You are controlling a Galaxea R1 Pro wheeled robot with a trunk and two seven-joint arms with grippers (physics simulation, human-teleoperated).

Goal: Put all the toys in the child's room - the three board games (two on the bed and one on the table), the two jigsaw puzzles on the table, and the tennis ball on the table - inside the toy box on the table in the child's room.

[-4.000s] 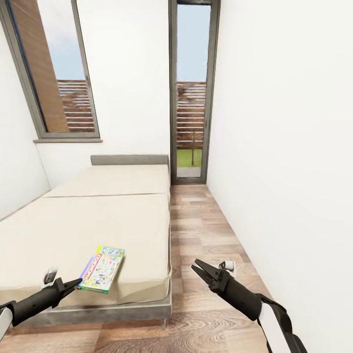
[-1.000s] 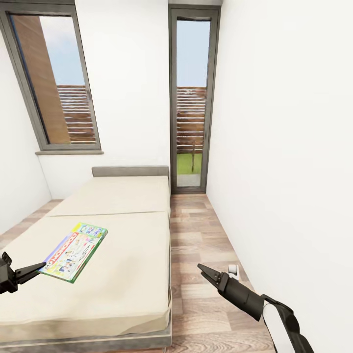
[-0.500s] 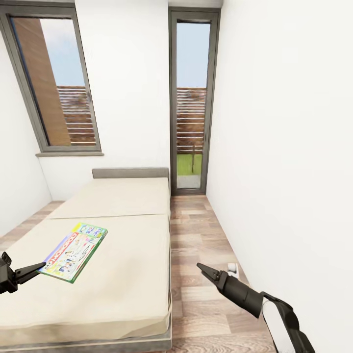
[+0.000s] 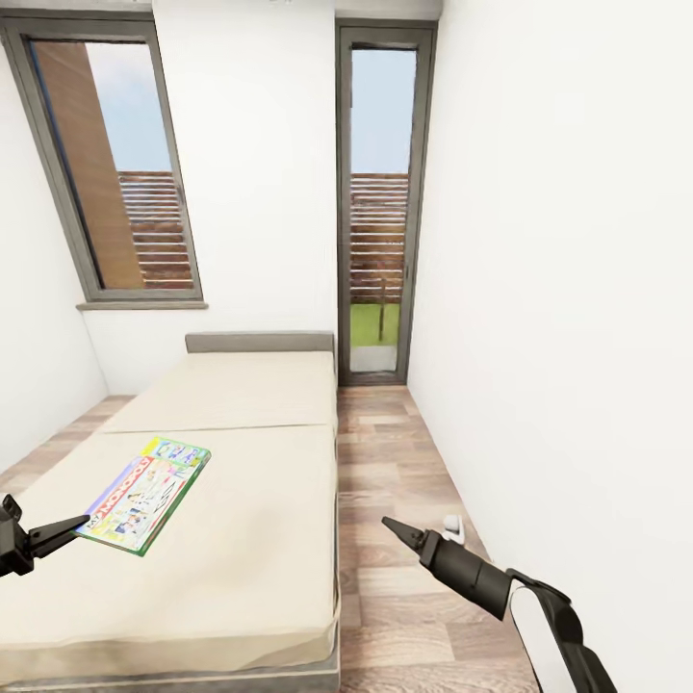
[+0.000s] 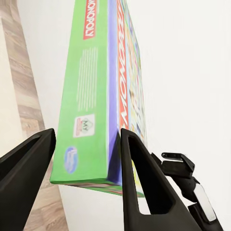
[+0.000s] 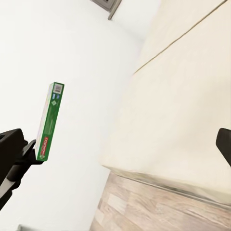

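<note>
A Monopoly board game, a flat box with a colourful lid and green sides, hangs tilted just above the cream-beige bed. My left gripper is shut on its near edge at the left rim of the head view. In the left wrist view the box stands between the two black fingers. The right wrist view shows the box edge-on, off the mattress. My right gripper hovers over the floor beside the bed, open and holding nothing.
A strip of wood-plank floor runs between the bed and the white right wall. A tall glass door and a window are at the far end. The small white object is part of my right gripper.
Four seconds ago the Monopoly box lay near the bed's front edge; now it is lifted and further left. The camera has moved. In the last second only the view shifted slightly.
</note>
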